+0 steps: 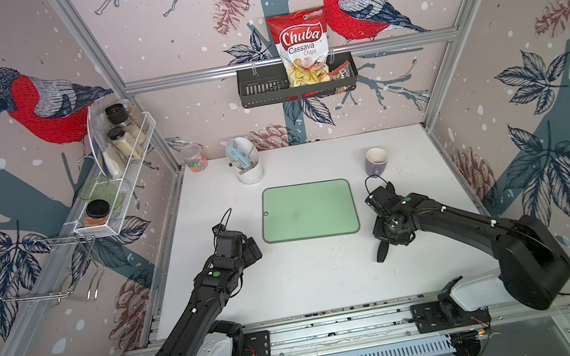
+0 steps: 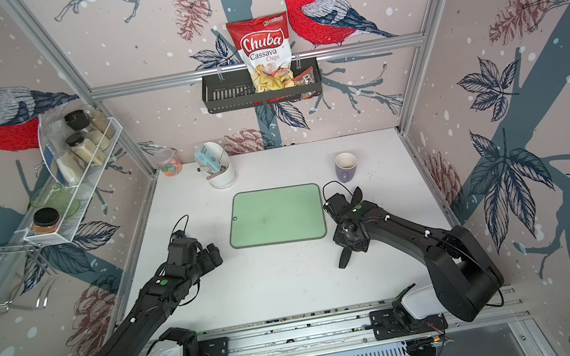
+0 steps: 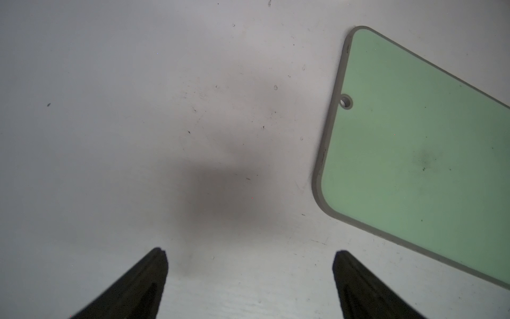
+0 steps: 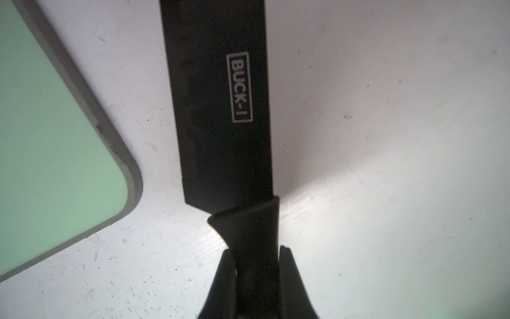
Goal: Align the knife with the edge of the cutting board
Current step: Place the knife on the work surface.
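The pale green cutting board point(image 1: 308, 211) point(image 2: 276, 216) lies flat in the middle of the white table. To its right is the black knife point(image 4: 220, 110), with a strip of bare table between it and the board point(image 4: 55, 152). My right gripper point(image 4: 255, 250) is shut on the knife's handle. The handle end point(image 1: 382, 252) points toward the table's front, and the blade runs back roughly along the board's right short side, its tip point(image 2: 356, 195) showing beyond the wrist. My left gripper point(image 3: 249, 252) hovers open and empty over bare table left of the board point(image 3: 414, 138).
A purple mug point(image 1: 375, 160) stands behind the right arm. A white utensil holder point(image 1: 248, 165) and a candy jar point(image 1: 194, 157) stand at the back left. A black wall rack point(image 1: 297, 84) holds a chips bag. A wire shelf point(image 1: 116, 198) with jars hangs on the left wall.
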Tool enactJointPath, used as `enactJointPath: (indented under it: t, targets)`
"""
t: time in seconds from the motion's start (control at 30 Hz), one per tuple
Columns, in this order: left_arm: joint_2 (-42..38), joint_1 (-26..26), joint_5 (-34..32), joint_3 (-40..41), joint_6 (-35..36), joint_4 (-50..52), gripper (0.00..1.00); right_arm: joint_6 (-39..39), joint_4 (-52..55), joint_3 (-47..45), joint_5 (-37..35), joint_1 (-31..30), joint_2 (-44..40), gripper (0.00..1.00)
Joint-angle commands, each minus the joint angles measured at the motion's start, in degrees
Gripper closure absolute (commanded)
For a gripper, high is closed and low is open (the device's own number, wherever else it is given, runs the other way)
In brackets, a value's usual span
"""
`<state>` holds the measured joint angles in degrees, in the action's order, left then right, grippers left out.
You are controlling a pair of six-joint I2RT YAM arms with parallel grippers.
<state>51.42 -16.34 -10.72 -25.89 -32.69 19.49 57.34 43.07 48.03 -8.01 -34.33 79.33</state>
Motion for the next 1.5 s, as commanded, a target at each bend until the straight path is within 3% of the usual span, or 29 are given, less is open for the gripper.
enactJointPath:
  t: [0.0, 0.27, 0.47, 0.7, 0.87, 0.97, 1.3, 1.47]
  targets:
    - [-0.1, -0.1, -0.4, 0.1, -0.1, -1.5, 0.05, 1.3, 3.0, 2.3, -5.5, -2.4, -0.7, 1.0]
    - [0.2, 0.0, -0.3, 0.1, -0.2, -1.7, 0.05, 3.9, 8.1, 9.7, -13.7, -11.2, 2.4, 1.0]
    - [0.6, -0.1, 0.1, -0.1, -0.2, -1.7, 0.05, 2.2, 3.7, 12.0, -11.0, -15.2, 4.5, 1.0]
    - [2.2, -0.1, 0.3, -0.8, 0.0, -1.1, 0.05, -7.5, -12.9, 2.8, 4.0, -12.5, -4.4, 1.0]
    - [2.1, 0.0, -0.1, -0.8, 0.0, -1.4, 0.05, -13.1, -19.4, -5.2, 15.6, -5.8, -13.9, 1.0]
    - [2.2, 0.0, -0.2, -0.6, -0.1, -1.7, 0.05, -15.1, -21.2, -8.4, 18.8, -3.0, -17.7, 1.0]
    - [1.8, 0.0, -0.1, -0.4, -0.1, -1.8, 0.04, -19.3, -19.4, -7.5, 21.6, -1.5, -14.1, 1.0]
    - [1.6, 0.0, 0.3, -0.3, -0.1, -2.0, 0.04, -21.3, -12.0, -4.0, 13.7, -1.4, -11.1, 1.0]
